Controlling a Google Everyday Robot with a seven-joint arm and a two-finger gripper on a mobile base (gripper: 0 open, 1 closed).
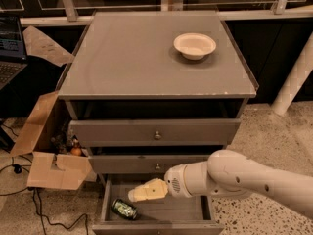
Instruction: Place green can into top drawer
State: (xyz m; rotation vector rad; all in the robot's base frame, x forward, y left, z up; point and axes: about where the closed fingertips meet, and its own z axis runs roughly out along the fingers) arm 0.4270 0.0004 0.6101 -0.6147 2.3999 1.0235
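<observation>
The green can lies on its side in the front left corner of the open bottom drawer. The top drawer is the broad grey front with a small round knob just under the cabinet top, with a dark gap above it. My gripper, pale yellow at the end of the white arm, reaches in from the right. It hangs over the bottom drawer, just above and right of the can, and I see no contact with it.
A white bowl sits on the grey cabinet top. A narrower knobbed drawer front lies below the top drawer. An open cardboard box and cables lie on the floor at left. A white post stands at right.
</observation>
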